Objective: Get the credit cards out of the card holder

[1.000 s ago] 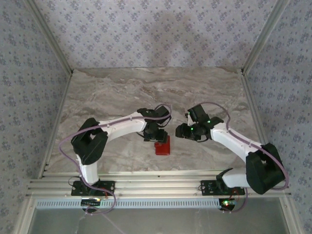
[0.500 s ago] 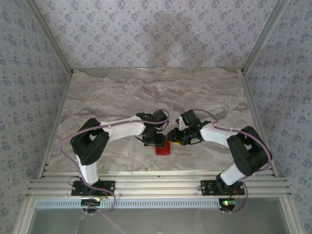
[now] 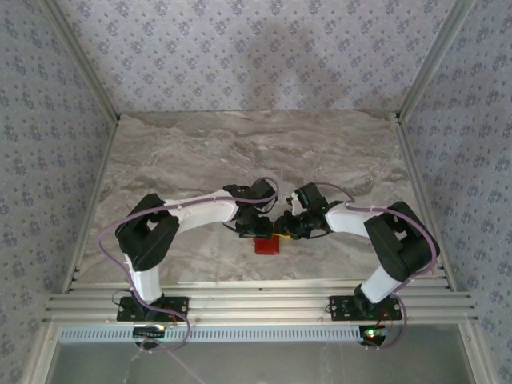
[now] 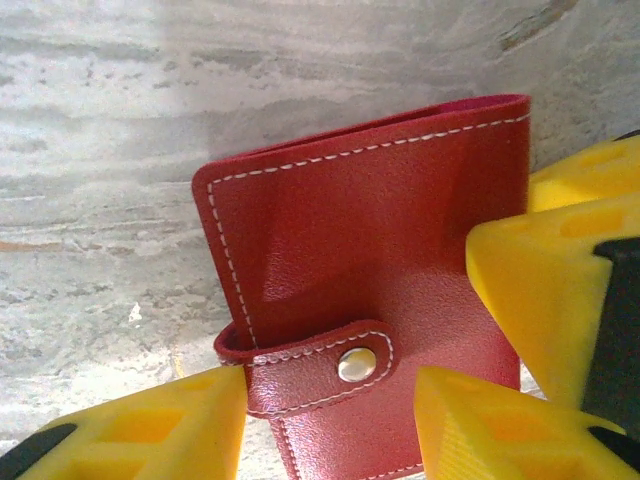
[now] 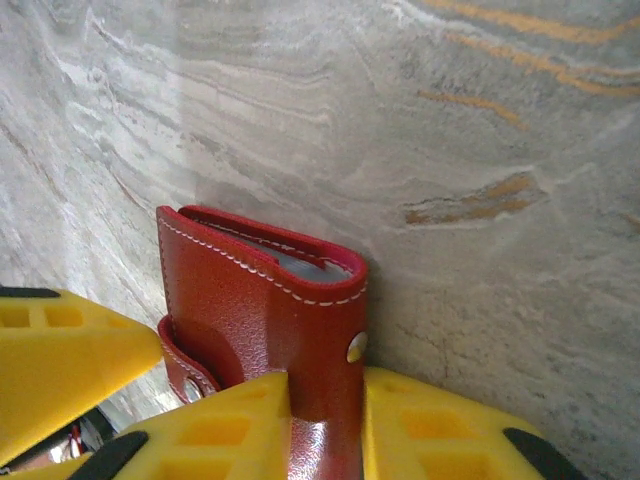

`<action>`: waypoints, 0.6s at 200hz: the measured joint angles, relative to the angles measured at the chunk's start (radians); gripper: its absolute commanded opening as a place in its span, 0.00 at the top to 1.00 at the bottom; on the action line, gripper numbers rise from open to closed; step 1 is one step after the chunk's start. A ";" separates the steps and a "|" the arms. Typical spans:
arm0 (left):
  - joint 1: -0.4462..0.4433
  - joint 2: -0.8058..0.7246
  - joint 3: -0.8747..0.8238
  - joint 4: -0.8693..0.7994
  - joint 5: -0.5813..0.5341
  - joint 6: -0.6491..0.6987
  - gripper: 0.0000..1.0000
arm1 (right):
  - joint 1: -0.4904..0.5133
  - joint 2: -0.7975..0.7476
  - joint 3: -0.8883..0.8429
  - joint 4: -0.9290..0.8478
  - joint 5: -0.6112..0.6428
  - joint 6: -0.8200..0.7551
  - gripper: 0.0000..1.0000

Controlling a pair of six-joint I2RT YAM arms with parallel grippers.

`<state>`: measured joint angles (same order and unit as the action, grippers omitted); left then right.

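1. The right gripper (image 5: 326, 388) pinches the card holder (image 5: 255, 310). One yellow finger presses each face of its near edge, and the holder sticks out ahead of the fingertips.
2. The holder is closed. Its strap tab (image 4: 300, 372) wraps over the edge and is fastened with a silver snap (image 4: 357, 364).
3. The left gripper (image 4: 330, 392) is spread. The strap tab and snap sit between its two fingers, and the rest of the holder runs forward past the tips.
4. From the left wrist, the right gripper's yellow fingers crowd the holder's right side, just beside the left gripper's right finger.
5. A pale grey sliver (image 5: 305, 264) shows inside the holder's far folded edge, ahead of the right gripper; cannot tell if it is a card.
6. From above, both grippers meet tip to tip over the holder, which lies on the marble tabletop (image 3: 200, 152), poking out on the side toward the arm bases.
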<state>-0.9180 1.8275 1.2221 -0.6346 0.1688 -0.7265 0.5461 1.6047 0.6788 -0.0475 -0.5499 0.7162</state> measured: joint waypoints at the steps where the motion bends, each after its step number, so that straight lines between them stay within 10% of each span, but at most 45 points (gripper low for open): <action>1: 0.000 0.000 0.000 0.000 0.000 0.000 0.52 | 0.000 0.000 0.000 0.001 0.000 0.002 0.81; 120: 0.000 0.055 0.043 -0.035 -0.012 0.011 0.57 | 0.000 0.000 -0.002 0.006 -0.005 0.010 0.97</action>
<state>-0.9184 1.8824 1.2655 -0.6701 0.1566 -0.7155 0.5457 1.6043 0.6765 -0.0414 -0.5552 0.7265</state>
